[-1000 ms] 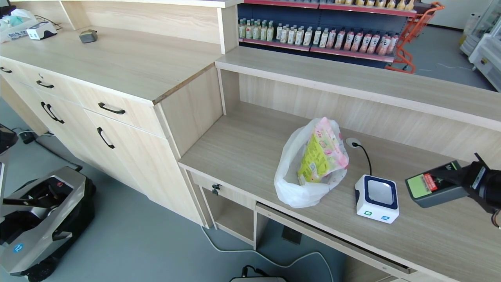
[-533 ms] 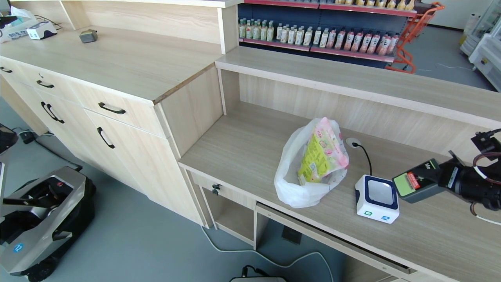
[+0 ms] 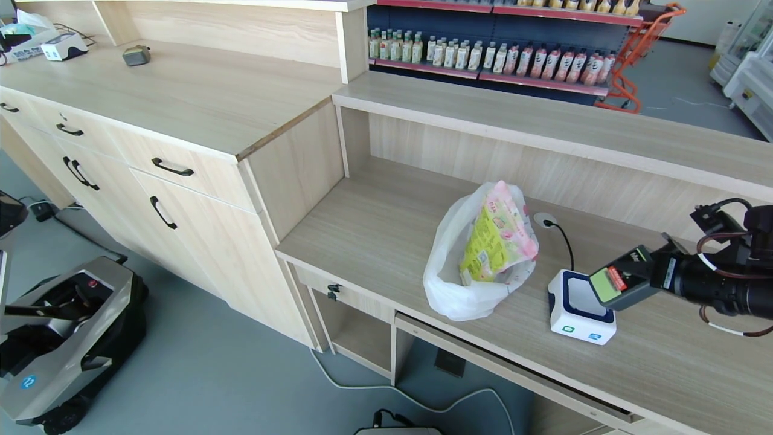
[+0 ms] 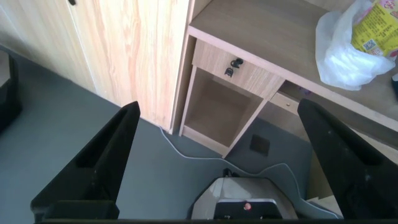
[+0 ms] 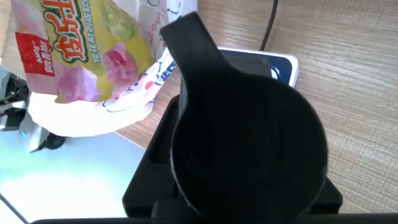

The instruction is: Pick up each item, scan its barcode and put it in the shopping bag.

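Dark box [image 3: 622, 281], green-and-red label on its end: clamped in the right gripper [image 3: 655, 272] and held tilted in the air, just above the right edge of the scanner [image 3: 581, 308].

Handling, as judged:
- It is a rigid carton, probably light.
- Its flat sides suit a pinch at the end away from the label, as now.
- The smooth print may slip if the box is twisted.

The left gripper [image 4: 217, 106] hangs spread and empty over the floor, well to the scanner's left and above counter level.

The shopping bag [image 3: 453, 284] stands just left of the scanner, soft and slumped, with a yellow-pink pouch [image 3: 498, 232] inside. The scanner's cable [image 3: 564, 241] runs back behind it. The wooden counter [image 3: 374, 223] is level and smooth. Shelves of bottles [image 3: 489, 57] stand well behind the scanner.
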You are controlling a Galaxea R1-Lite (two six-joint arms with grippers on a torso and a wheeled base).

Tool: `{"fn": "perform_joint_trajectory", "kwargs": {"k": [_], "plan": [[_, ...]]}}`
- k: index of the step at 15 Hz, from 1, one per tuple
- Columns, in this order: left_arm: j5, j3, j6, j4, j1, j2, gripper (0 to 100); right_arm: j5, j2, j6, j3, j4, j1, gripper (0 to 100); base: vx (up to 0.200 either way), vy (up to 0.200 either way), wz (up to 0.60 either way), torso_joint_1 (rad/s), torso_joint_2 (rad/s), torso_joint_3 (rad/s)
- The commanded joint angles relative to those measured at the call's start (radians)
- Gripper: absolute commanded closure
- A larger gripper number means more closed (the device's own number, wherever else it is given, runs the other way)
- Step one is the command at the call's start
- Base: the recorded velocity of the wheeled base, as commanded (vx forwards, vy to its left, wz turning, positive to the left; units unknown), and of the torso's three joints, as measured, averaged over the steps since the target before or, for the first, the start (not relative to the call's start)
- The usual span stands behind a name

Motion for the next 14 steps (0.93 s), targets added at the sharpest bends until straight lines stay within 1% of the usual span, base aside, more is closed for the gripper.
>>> {"fn": "perform_joint_trajectory", "kwargs": {"k": [1, 6, 9, 11, 14], "plan": [[0.000, 0.000, -0.001, 0.000, 0.000, 0.000, 0, 0.000, 0.033, -0.006, -0.003, 0.000, 0.002, 100, 0.000, 0.000, 0.00, 0.000, 0.00, 0.000], [0.000, 0.000, -0.001, 0.000, 0.000, 0.000, 0, 0.002, 0.050, -0.003, -0.009, 0.000, 0.010, 100, 0.000, 0.000, 0.00, 0.000, 0.00, 0.000], [0.000, 0.000, -0.001, 0.000, 0.000, 0.000, 0, 0.002, 0.086, -0.005, -0.012, -0.049, 0.030, 100, 0.000, 0.000, 0.00, 0.000, 0.00, 0.000], [0.000, 0.000, -0.001, 0.000, 0.000, 0.000, 0, 0.003, 0.098, -0.005, -0.017, -0.052, 0.031, 100, 0.000, 0.000, 0.00, 0.000, 0.00, 0.000], [0.000, 0.000, -0.001, 0.000, 0.000, 0.000, 0, 0.019, 0.141, -0.005, -0.065, -0.052, 0.037, 100, 0.000, 0.000, 0.00, 0.000, 0.00, 0.000]]}}
